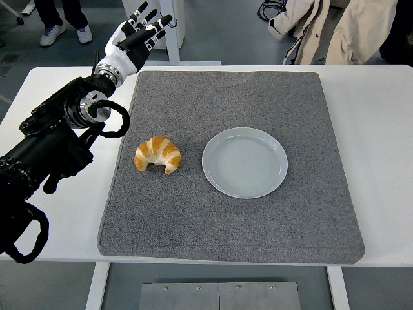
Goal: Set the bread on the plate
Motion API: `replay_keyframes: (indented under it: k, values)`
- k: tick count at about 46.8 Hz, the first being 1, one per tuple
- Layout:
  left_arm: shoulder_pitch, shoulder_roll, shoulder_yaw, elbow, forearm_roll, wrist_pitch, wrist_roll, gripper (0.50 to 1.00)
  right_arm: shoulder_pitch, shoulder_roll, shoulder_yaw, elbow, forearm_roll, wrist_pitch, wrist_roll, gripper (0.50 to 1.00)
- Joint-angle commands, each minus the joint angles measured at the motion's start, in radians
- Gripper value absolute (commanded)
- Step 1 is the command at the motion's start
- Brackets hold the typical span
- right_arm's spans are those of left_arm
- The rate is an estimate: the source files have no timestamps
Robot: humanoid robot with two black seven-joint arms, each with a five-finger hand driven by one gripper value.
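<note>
Head view
Robot hand: the left robot hand (132, 40) is raised over the far left corner of the grey mat (193, 219), fingers (150, 15) spread and fanned toward the far side, gripping nothing.
Bread: the croissant (157, 154) lies on the mat's left half, well apart from the robot hand and nearer than it, a little to its right.
Plate: the round pale plate (244, 161) sits on the mat just right of the croissant, close but not touching.
Writing: no brand, label or print can be read on the things in view.
Edges: the mat lies on the white worktop (381, 129), with a bare white strip at its left and another at its right.
Room: open mat lies on the near side of the croissant and the plate, and on the far side of them up to the far edge.
Background: a beige coat (335, 29) shows at the far right; a person's shoes (64, 32) at the far left.
</note>
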Motion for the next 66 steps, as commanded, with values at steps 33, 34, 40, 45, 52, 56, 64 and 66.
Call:
replay_keyframes:
  k: [33,34,40,45,52,56,64,66]
  values:
    - [0.014,0.227,0.23,-0.445,0.0,0.178,-0.001,0.996,0.0,0.0,0.0,0.0,0.0,0.0,0.0,1.0]
    - [0.012,0.247,0.244,-0.476,0.001,0.188,-0.001,0.996,0.0,0.0,0.0,0.0,0.0,0.0,0.0,1.0]
    - [0.006,0.349,0.322,-0.617,0.003,0.211,-0.001,0.996,0.0,0.0,0.0,0.0,0.0,0.0,0.0,1.0]
    - [0.0,0.424,0.367,-0.69,0.046,0.211,0.0,0.996,0.0,0.0,0.0,0.0,0.0,0.0,0.0,1.0]
    - [0.003,0.516,0.378,-0.795,0.211,0.211,0.01,0.996,0.0,0.0,0.0,0.0,0.0,0.0,0.0,1.0]
    - [0.0,0.563,0.396,-0.838,0.328,0.211,0.02,0.996,0.0,0.0,0.0,0.0,0.0,0.0,0.0,1.0]
    - [-0.022,0.651,0.438,-0.914,0.529,0.224,0.102,0.996,0.0,0.0,0.0,0.0,0.0,0.0,0.0,1.0]
    - [-0.022,0.674,0.441,-0.93,0.58,0.225,0.126,0.996,0.0,0.0,0.0,0.0,0.001,0.0,0.0,1.0]
